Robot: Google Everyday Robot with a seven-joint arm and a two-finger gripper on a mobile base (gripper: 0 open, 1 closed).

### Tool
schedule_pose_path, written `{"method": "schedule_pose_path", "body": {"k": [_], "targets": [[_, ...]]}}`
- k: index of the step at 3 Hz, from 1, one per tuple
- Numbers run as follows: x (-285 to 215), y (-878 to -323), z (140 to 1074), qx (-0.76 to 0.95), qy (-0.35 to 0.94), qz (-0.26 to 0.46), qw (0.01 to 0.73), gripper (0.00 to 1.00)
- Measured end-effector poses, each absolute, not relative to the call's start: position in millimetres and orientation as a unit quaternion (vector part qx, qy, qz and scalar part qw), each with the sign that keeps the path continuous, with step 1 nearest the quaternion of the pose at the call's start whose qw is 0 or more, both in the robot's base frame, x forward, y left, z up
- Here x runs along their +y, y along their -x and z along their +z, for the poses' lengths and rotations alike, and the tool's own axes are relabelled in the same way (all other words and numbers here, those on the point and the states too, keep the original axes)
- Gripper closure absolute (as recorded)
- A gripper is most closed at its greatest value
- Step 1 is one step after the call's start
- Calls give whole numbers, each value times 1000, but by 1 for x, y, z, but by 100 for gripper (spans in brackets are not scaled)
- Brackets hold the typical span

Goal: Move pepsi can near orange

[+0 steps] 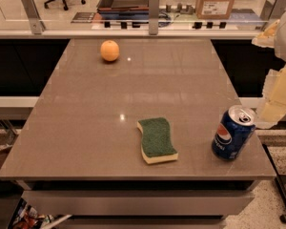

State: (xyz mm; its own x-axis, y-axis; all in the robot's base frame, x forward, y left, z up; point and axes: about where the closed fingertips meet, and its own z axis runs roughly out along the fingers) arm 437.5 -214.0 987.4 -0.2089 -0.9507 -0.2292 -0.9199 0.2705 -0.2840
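The pepsi can [232, 132] is blue with a round red-white-blue logo and a silver top. It stands upright, leaning slightly, near the table's front right corner. The orange [109, 50] sits at the far left of the table, far from the can. My gripper [275, 104], cream-coloured, hangs at the right edge of the view, just above and to the right of the can and not touching it.
A green and yellow sponge [156, 140] lies on the grey table [109, 109], left of the can. Behind the table's far edge runs a railing with metal posts [154, 6], and beyond it stand a cardboard box [217, 1] and trays.
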Motion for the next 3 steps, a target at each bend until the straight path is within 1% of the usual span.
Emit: {"method": "schedule_pose_path", "body": {"k": [1, 3], "targets": [[-216, -432, 982, 773, 604, -14, 194, 0], [-220, -411, 963, 754, 598, 94, 257, 0]]}}
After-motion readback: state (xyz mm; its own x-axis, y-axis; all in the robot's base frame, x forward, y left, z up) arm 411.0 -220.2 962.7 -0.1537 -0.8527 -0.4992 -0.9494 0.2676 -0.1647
